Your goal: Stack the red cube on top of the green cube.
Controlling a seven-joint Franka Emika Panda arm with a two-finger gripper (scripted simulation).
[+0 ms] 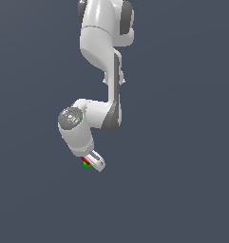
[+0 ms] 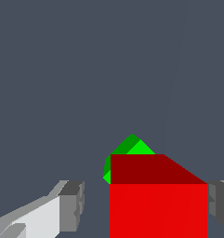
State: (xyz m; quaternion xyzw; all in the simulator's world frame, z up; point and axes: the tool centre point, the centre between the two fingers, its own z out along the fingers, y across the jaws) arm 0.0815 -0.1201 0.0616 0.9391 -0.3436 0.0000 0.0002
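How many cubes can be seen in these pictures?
2. The red cube sits between the fingers of the gripper. The green cube lies just behind it, mostly covered. More could hide under the arm.

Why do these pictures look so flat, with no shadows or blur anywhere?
Exterior view: even, shadowless light on a plain grey ground, only soft shading on the white robot arm. Wrist view: the small bright red cube and small bright green cube have hard, sharp edges, with faces differing only in brightness; no glare.

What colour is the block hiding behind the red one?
Bright green. The green cube peeks out behind the red cube, clearest in the wrist view.
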